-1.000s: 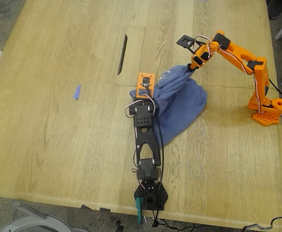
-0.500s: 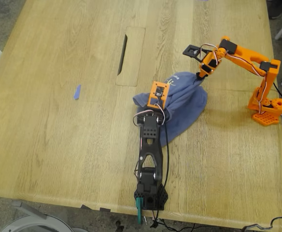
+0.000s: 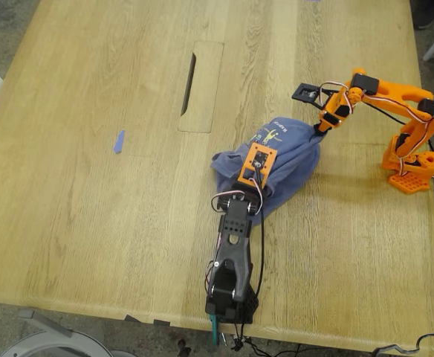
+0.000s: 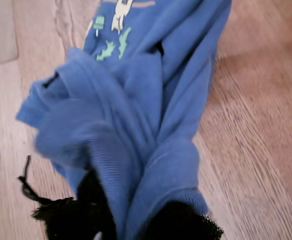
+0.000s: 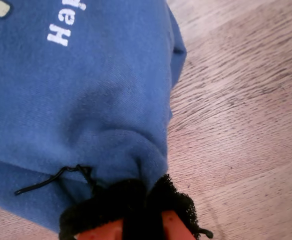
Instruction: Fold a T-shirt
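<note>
While the slate-blue cotton T-shirt lies bunched in a heap on the pale wooden tabletop, just beyond the long dark slot toward the exterior view's right, two arms reach into it. Seen from the exterior view, my first gripper, on the black arm, sits at the heap's near edge, and my second gripper, on the orange arm, meets the heap's far right corner. A small blue tape strip lies well apart from the T-shirt, on the other side of the slot.

Along the first wrist view, the jaws of my first gripper are clamped on gathered folds of the T-shirt, whose yellow-green print shows farther out.

Along the second wrist view, the jaws of my second gripper are closed on a pinch of the T-shirt, pale lettering showing on the cloth above bare tabletop.
</note>
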